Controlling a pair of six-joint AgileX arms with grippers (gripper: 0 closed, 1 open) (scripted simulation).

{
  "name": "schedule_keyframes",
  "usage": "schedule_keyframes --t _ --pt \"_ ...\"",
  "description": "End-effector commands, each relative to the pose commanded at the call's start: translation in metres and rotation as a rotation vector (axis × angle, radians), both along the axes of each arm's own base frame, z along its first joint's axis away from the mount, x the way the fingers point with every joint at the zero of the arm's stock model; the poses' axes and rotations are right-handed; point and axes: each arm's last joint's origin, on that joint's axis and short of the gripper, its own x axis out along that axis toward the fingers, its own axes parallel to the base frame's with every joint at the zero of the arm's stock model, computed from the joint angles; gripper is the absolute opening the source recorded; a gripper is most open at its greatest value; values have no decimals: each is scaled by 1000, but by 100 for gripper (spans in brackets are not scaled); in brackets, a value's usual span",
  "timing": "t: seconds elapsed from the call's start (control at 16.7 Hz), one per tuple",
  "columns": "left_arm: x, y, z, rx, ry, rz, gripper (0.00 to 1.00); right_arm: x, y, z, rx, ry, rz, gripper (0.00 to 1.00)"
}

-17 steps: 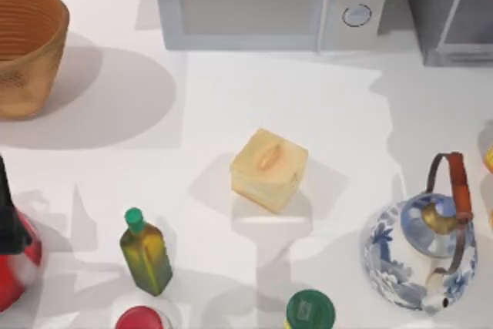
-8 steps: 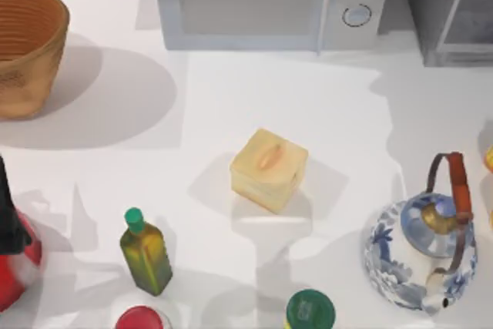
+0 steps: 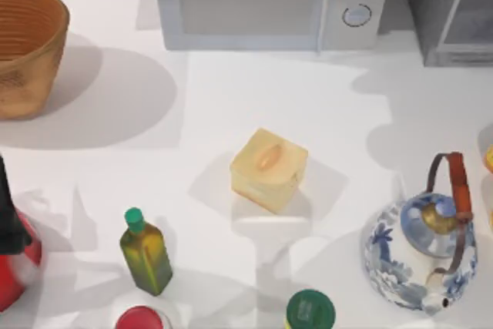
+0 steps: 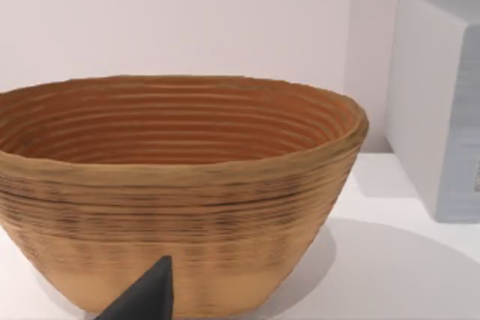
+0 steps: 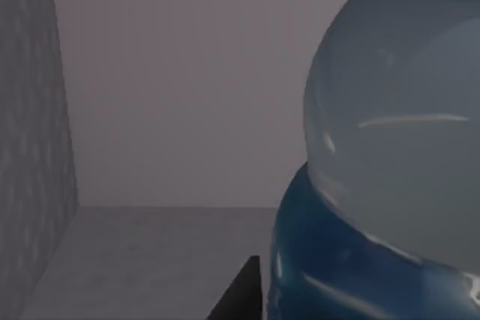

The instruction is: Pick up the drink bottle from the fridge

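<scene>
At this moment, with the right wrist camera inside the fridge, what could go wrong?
The drink bottle sits very close to the right hand, whose fingertip lies beside its base; a slight misalignment might push it over rather than grip it. The fridge wall is close too, so a sideways correction could scrape it.

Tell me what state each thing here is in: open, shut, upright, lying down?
Pale grey microwave: door shut.
Dark grey fridge: light-framed door swung open.
Woven tan basket: upright, nothing visible inside.
Olive-green square bottle: upright, green cap on.
Pale yellow lidded box: lid on.
Blue-and-white teapot: upright, lid on.
Drink bottle: inside the fridge, close to the right wrist camera.
</scene>
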Motion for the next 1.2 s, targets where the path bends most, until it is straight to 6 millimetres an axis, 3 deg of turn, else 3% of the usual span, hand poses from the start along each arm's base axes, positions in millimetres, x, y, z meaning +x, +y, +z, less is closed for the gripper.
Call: schedule_keyframes --t 0.18,0.54,0.72,1.02,1.2 --pt "0 0 0 0 0 0 100 -1 0 20 1 3 0 0" --pt "0 0 0 0 0 0 100 -5 0 20 3 3 3 0" --pt "0 0 0 0 0 0 100 -26 1 22 1 -2 9 0" --pt "0 0 0 0 0 0 100 -86 1 14 8 28 3 0" --pt "0 0 0 0 0 0 100 -101 1 18 4 8 1 0"
